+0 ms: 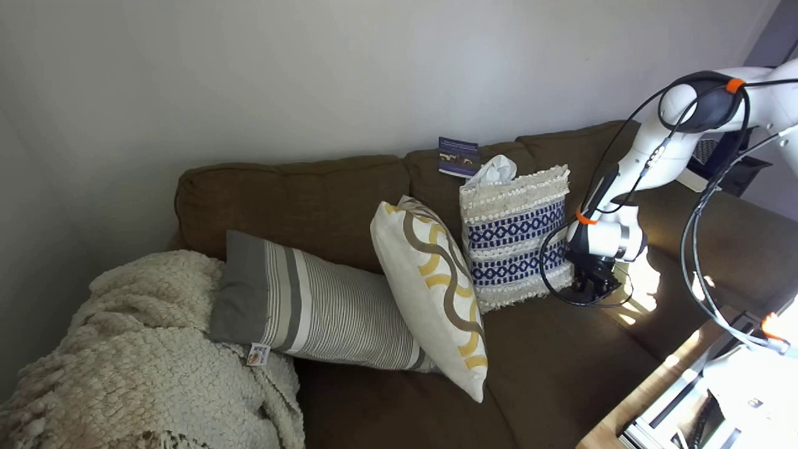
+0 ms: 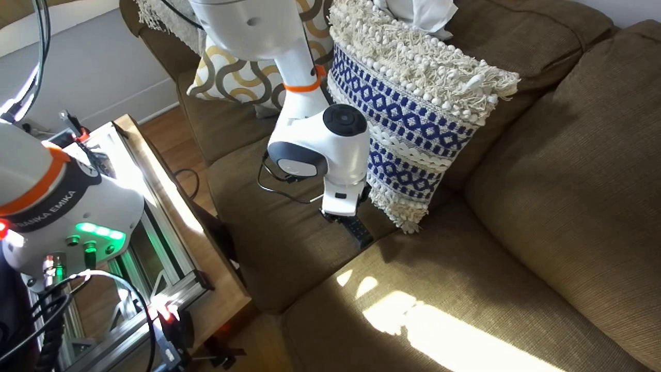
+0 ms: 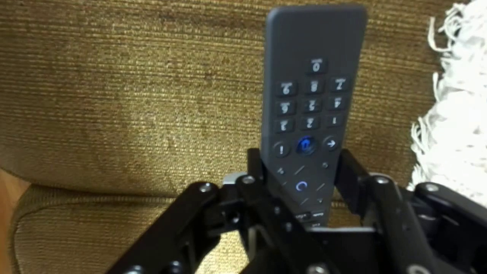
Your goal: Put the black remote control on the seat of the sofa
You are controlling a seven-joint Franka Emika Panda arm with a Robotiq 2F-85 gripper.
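— What have we got in the black two-fingered end effector (image 3: 300, 163)?
— We have its fingers (image 3: 255, 163) clamped on both long edges of a slim, oblong black remote control (image 3: 314, 76), at the seat of the olive-brown fabric sofa (image 2: 454, 281); whether it touches the cloth, we cannot tell.
— What writing can we read?
— Digits 0 to 9 on its keys, upside down in the wrist view, and "FRANKA EMIKA" on the white robot base (image 2: 103, 204) in an exterior view. Print on the purple-blue paper booklet (image 1: 458, 157) is too small for us.
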